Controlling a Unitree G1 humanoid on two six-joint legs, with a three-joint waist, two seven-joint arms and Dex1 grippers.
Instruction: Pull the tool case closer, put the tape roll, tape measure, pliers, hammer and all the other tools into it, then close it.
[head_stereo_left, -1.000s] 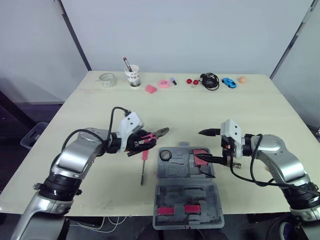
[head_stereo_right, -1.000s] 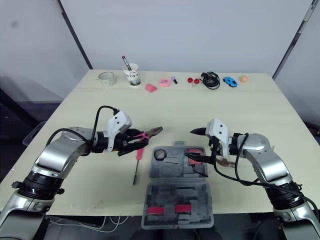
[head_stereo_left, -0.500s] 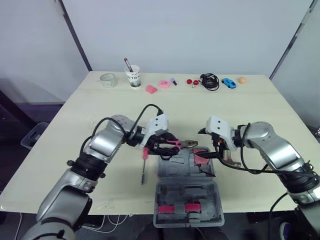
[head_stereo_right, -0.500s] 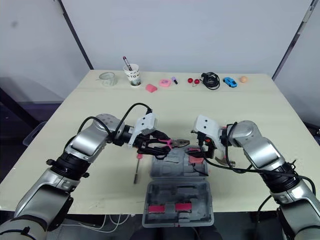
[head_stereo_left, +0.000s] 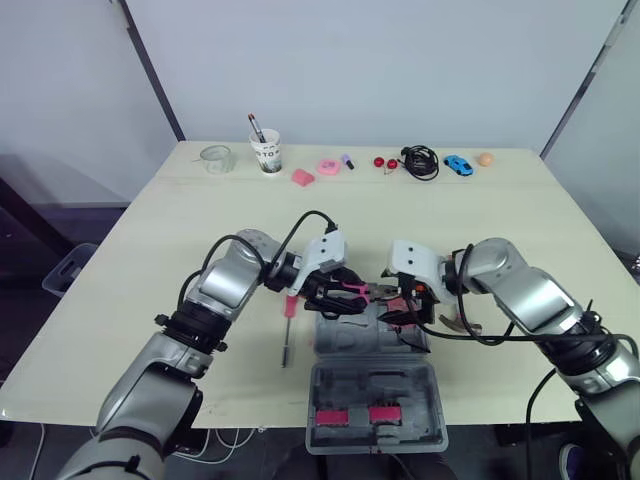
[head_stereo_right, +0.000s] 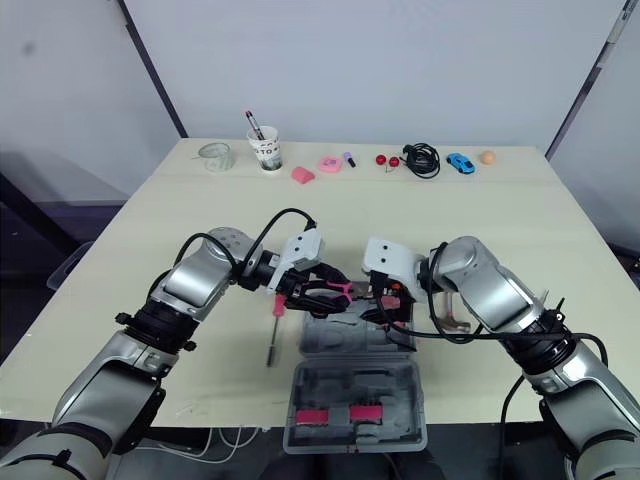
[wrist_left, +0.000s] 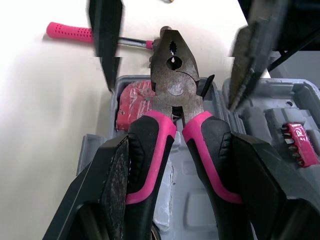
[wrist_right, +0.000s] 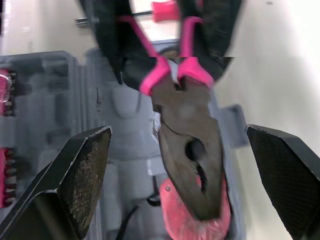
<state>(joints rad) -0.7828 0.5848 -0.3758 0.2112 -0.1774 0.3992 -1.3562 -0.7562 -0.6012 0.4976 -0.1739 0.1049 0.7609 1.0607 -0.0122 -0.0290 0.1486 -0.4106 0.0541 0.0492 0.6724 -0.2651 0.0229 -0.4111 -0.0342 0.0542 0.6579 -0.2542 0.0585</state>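
Packing the pliers is the step in hand. The left claw is clamped on their pink-and-black handles and holds them roughly level over the far half of the open case, head pointing toward the right arm. The right claw faces it head-on, its fingers spread wide and gripping nothing. The pliers' head lines up with that gap and touches neither finger, as far as I can tell.

The case lies at the near edge of the tabletop, lid flat toward the robot, so the pulling-closer looks done. A red item already sits in a far compartment, just under the pliers' nose; I cannot tell whether it is the tape measure. A screwdriver with a pink grip lies on the tabletop just beside the case, on the robot's left, not yet packed.

By this, the task seems to be somewhere in its middle. Something is in the case, the pliers are in the air, at least the screwdriver is out, and the lid is open.

The next move calls for one of two things. Either the right claw closes on the head to take the pliers over, or the left claw lowers them straight into a free slot and lets go. Either way the pliers should go down flat and clear of the red item, or the lid may not shut later.
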